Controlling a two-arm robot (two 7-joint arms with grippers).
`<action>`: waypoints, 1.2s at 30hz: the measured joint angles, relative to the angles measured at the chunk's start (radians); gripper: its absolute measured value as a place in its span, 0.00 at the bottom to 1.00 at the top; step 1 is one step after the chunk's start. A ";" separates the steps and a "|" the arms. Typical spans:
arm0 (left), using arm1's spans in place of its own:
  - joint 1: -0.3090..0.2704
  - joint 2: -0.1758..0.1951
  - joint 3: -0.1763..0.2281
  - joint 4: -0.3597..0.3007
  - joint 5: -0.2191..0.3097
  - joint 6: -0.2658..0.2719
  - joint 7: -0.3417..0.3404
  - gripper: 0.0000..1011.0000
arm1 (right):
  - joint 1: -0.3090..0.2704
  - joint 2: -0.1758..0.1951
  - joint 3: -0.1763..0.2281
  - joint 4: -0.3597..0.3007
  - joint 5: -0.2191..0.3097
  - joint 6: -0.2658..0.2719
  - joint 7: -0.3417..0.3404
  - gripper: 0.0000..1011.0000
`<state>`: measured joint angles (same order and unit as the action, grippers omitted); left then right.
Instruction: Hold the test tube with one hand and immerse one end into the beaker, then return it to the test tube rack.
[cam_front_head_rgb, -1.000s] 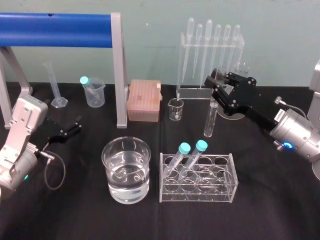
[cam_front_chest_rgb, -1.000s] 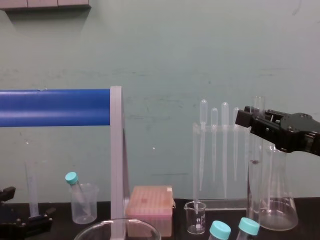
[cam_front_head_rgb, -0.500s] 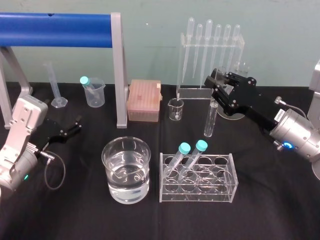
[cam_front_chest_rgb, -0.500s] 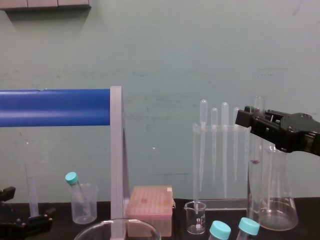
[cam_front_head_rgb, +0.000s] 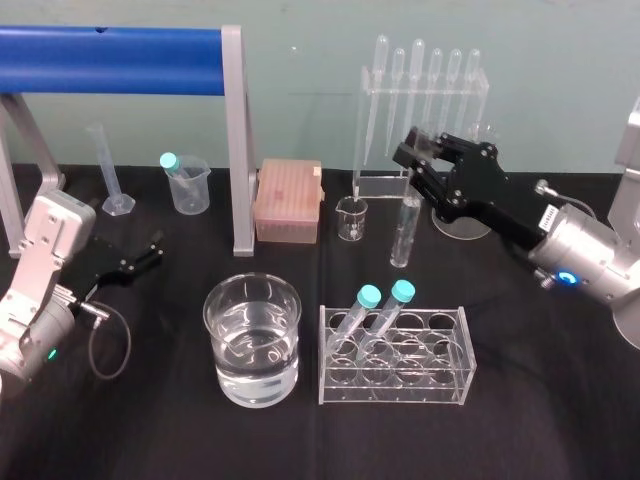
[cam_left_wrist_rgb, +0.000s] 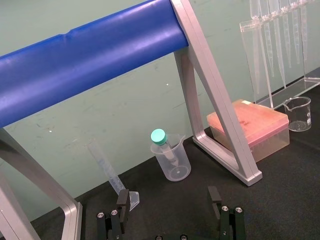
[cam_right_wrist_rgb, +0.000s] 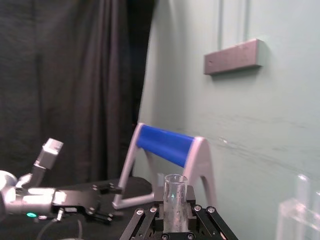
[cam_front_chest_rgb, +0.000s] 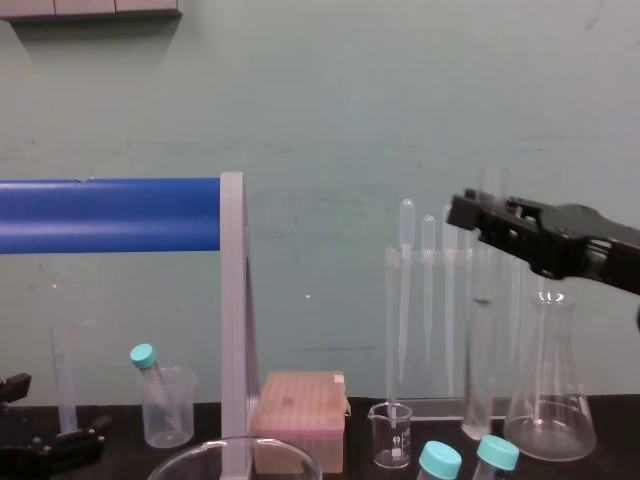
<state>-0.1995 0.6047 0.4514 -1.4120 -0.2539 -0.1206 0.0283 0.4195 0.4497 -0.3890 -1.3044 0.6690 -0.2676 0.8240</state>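
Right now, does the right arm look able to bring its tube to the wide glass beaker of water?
Likely yes: the right tool holds the slim clear glass test tube upright, and nothing tall stands between it and the beaker.

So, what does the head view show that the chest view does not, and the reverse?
Head, not chest: the rack's body and the water in the beaker. Chest, not head: the flask's whole cone and a grey strip high on the wall. Both: the tube upright in the shut right jaws, the left jaws parked at the left, the pipettes, the pink box, the blue bar.
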 joint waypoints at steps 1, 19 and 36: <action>0.000 0.000 0.000 0.000 0.000 0.000 0.000 0.99 | 0.007 -0.003 -0.004 0.003 0.004 0.001 0.010 0.24; 0.000 0.000 0.000 0.000 0.000 0.000 0.000 0.99 | 0.164 -0.084 -0.133 0.062 0.078 0.004 0.223 0.24; 0.000 0.000 0.000 0.000 0.000 0.000 0.000 0.99 | 0.209 -0.125 -0.235 0.074 0.130 0.043 0.310 0.24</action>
<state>-0.1995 0.6047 0.4514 -1.4120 -0.2539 -0.1206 0.0283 0.6287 0.3248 -0.6238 -1.2305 0.7995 -0.2250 1.1343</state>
